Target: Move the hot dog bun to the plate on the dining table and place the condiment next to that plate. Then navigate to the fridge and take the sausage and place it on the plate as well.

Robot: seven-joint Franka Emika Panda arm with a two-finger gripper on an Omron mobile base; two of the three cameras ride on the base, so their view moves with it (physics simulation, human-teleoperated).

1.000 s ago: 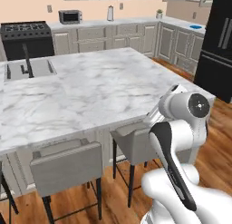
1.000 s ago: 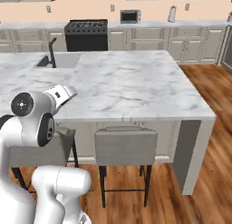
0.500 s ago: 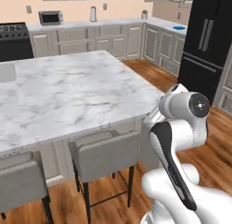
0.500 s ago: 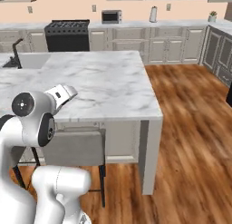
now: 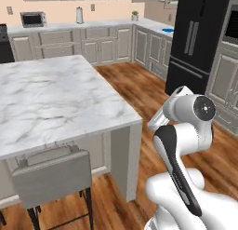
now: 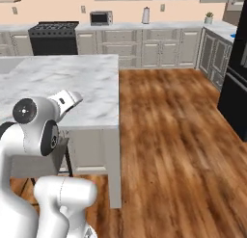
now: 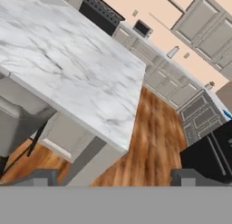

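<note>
Your arm: folded upright over its base, elbow high, hand tucked near the dining table (image 5: 69, 98) corner. Gripper (image 7: 113, 175): jaws spread wide, nothing between the fingertips (image 7: 41, 177).

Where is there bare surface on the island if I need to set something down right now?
The dining table shows bare marble from its near corner back toward the wall cabinets, bordered by the stool on the near side and the wood floor on the fridge side. Nothing looks crowded in the part on camera.

Marble dining table (image 5: 56, 98) at left; black fridge (image 5: 197, 38) — doors closed
</note>
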